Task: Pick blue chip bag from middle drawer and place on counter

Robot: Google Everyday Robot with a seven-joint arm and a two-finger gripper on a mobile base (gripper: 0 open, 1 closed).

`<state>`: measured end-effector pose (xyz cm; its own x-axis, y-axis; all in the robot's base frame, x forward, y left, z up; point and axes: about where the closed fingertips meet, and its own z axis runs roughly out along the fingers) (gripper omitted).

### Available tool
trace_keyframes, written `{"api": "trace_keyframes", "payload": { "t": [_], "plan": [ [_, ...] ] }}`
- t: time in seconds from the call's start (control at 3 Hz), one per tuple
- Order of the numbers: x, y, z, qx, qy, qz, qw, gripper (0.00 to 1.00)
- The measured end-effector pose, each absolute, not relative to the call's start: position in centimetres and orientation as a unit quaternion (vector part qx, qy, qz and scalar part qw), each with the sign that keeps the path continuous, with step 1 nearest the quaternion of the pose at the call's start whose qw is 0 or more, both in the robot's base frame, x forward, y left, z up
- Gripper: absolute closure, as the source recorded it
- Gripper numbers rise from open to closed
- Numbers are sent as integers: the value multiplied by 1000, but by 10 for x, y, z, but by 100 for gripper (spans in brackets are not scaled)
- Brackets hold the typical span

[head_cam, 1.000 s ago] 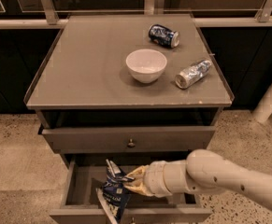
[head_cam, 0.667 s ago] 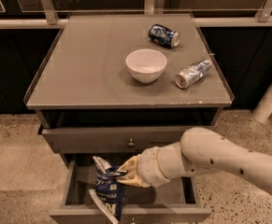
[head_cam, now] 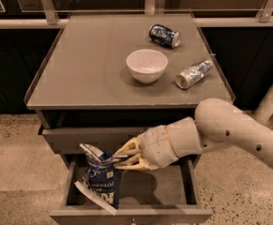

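Note:
The blue chip bag [head_cam: 102, 179], dark-blue foil with white lettering, hangs upright over the left part of the open middle drawer [head_cam: 173, 193]. My gripper [head_cam: 117, 157] is shut on the bag's top edge and holds it just in front of the knobbed drawer above. The arm reaches in from the right. The counter [head_cam: 89, 64] lies above and behind the gripper.
A white bowl [head_cam: 147, 65] stands at the counter's middle. A dark-blue can [head_cam: 164, 35] lies at the back right and a silver-blue can [head_cam: 193, 73] lies on its side at the right edge. A white post [head_cam: 272, 97] stands at the right.
My gripper has moved left and up with the chip bag, lifting it higher out of the drawer.

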<state>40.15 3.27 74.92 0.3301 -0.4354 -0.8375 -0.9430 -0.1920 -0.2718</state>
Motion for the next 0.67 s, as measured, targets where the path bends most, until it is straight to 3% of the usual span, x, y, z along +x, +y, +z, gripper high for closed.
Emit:
{"api": "trace_keyframes", "payload": {
  "t": [0.67],
  "plan": [
    [401,35,753,-700,468,319,434,100]
  ]
}}
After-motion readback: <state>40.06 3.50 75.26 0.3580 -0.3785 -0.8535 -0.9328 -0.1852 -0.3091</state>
